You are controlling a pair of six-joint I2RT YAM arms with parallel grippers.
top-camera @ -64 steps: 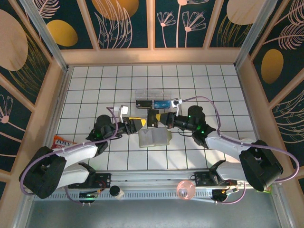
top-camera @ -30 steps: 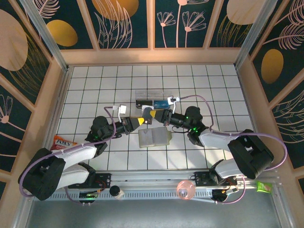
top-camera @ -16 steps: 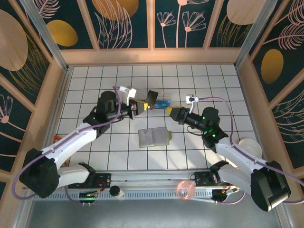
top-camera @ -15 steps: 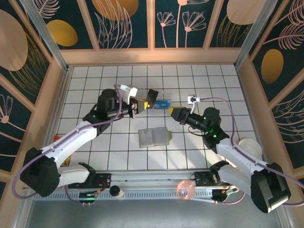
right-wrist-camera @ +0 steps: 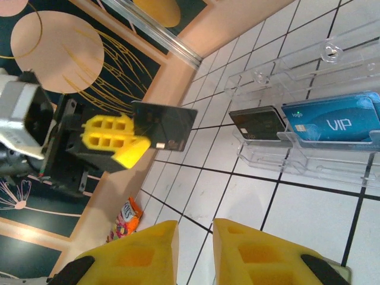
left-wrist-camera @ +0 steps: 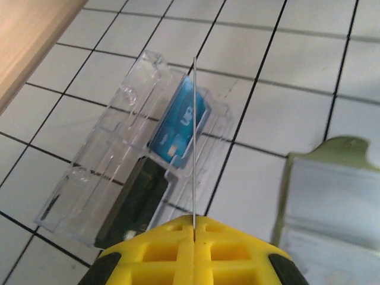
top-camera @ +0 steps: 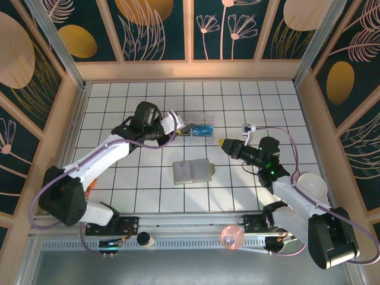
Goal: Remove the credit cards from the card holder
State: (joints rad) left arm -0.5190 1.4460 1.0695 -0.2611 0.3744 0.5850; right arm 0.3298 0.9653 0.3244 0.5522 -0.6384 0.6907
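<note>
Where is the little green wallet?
In the top view, the card holder lies open in the middle of the table, just on the near side of the clear plastic box, where the left gripper holds a dark card.

The olive-green card holder [top-camera: 193, 171] lies open and flat on the white-tiled bench [top-camera: 119, 184], pale inside up. A dark credit card [right-wrist-camera: 164, 126] is clamped in the left tool [left-wrist-camera: 194, 227]. A blue card [right-wrist-camera: 332, 122] and a second dark card [right-wrist-camera: 256, 123] sit in a clear box [left-wrist-camera: 101, 178] nearby.
</note>
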